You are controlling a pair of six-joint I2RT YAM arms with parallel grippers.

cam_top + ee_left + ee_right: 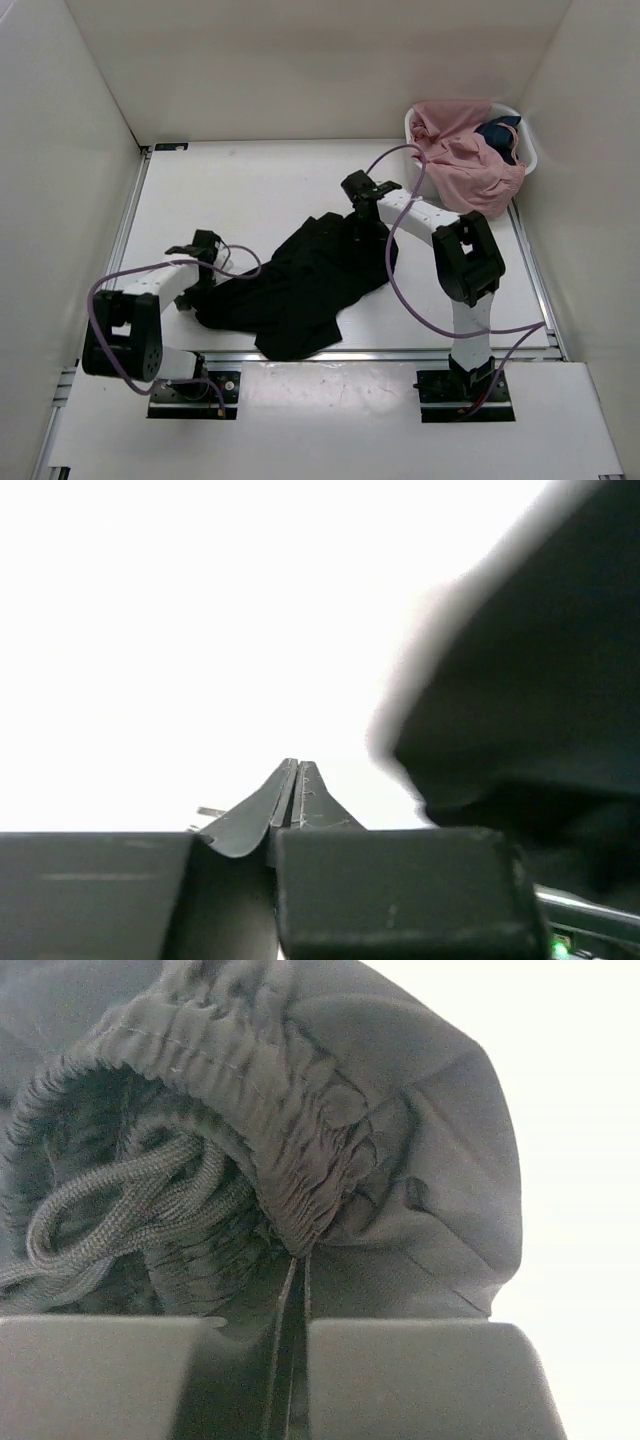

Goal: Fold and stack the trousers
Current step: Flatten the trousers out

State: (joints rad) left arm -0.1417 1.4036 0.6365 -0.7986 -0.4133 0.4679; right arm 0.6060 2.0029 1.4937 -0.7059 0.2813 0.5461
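Note:
The black trousers [300,285] lie crumpled on the white table, in the middle between the two arms. My right gripper [356,210] is at their far right end. In the right wrist view it [297,1265] is shut on the gathered elastic waistband [300,1110], with the drawstring [120,1195] looped to the left. My left gripper [200,262] is at the left end of the trousers. In the left wrist view it [295,772] is shut with nothing between the fingertips, and black fabric [530,680] hangs blurred to its right.
A white basket [525,150] at the far right corner holds a pink garment [465,155] and a small dark blue garment [500,135]. White walls enclose the table on three sides. A metal rail runs along the near edge [400,352].

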